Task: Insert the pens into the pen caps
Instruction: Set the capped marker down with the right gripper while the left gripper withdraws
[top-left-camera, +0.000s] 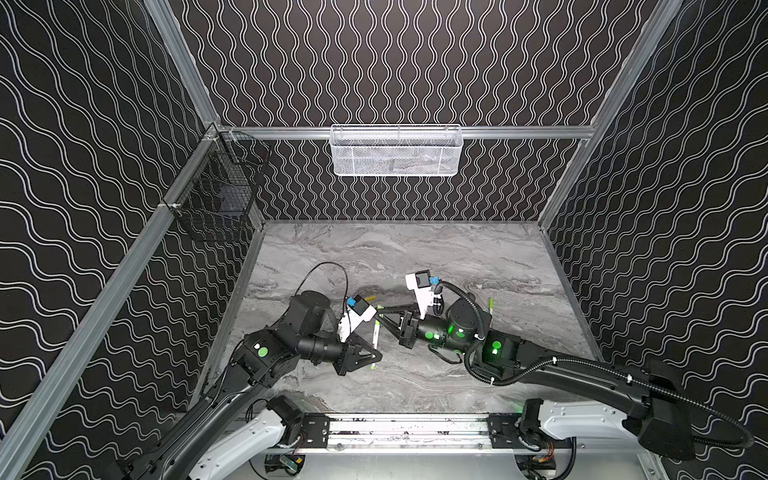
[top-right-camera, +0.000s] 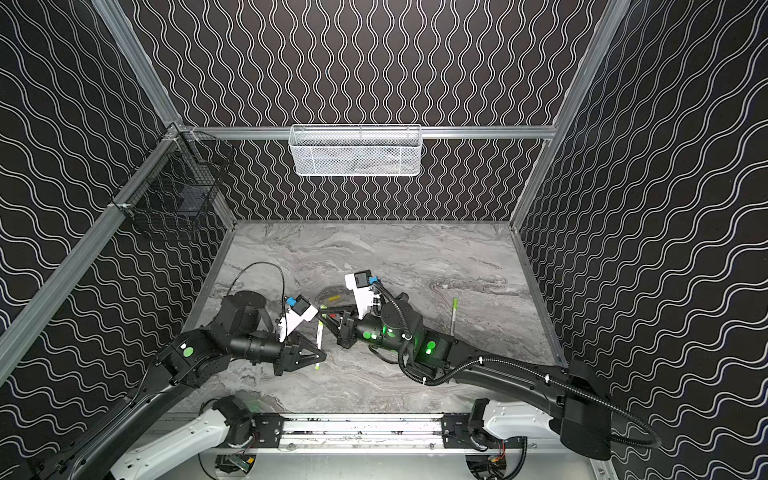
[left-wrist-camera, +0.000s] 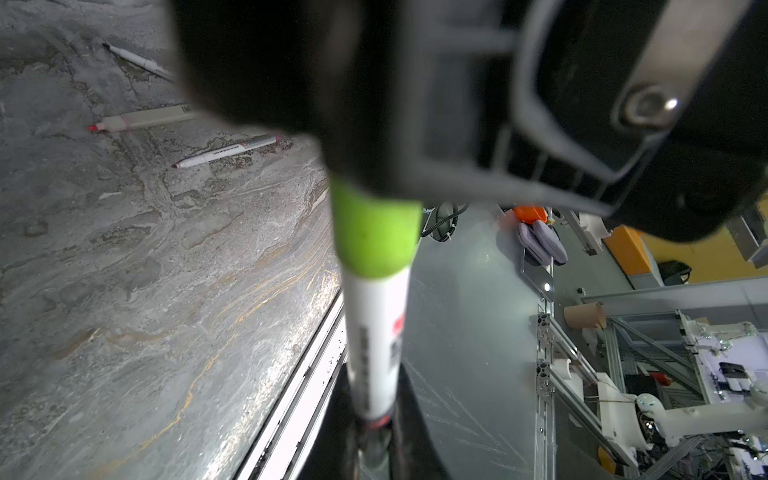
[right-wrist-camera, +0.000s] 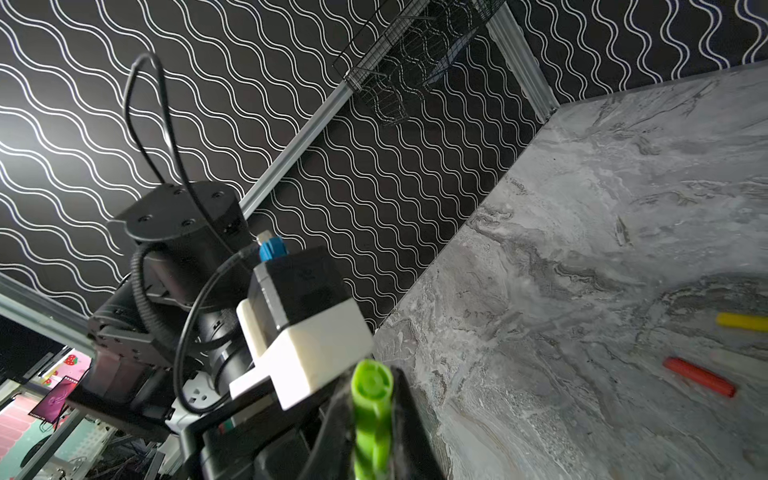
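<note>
My left gripper (top-left-camera: 375, 358) (left-wrist-camera: 374, 432) is shut on the lower end of a white pen (top-left-camera: 376, 337) (top-right-camera: 319, 334) (left-wrist-camera: 376, 332) with dark print. The pen's far end carries a bright green pen cap (left-wrist-camera: 374, 228) (right-wrist-camera: 372, 399). My right gripper (top-left-camera: 380, 311) (top-right-camera: 323, 309) (right-wrist-camera: 372, 440) is shut on that cap. Pen and cap line up between the two grippers above the marble table. A yellow cap (right-wrist-camera: 742, 322) (top-right-camera: 333, 298) and a red cap (right-wrist-camera: 698, 376) lie loose on the table. Three uncapped pens (left-wrist-camera: 224, 151) (left-wrist-camera: 145, 118) (left-wrist-camera: 137, 60) lie there too.
On the right of the table (top-left-camera: 415, 257) lies another pen with a green cap on it (top-left-camera: 490, 309) (top-right-camera: 454, 316). A white mesh basket (top-left-camera: 397, 151) hangs on the back wall and a black wire basket (top-left-camera: 216, 195) on the left wall. A metal rail (top-left-camera: 407, 428) runs along the front edge.
</note>
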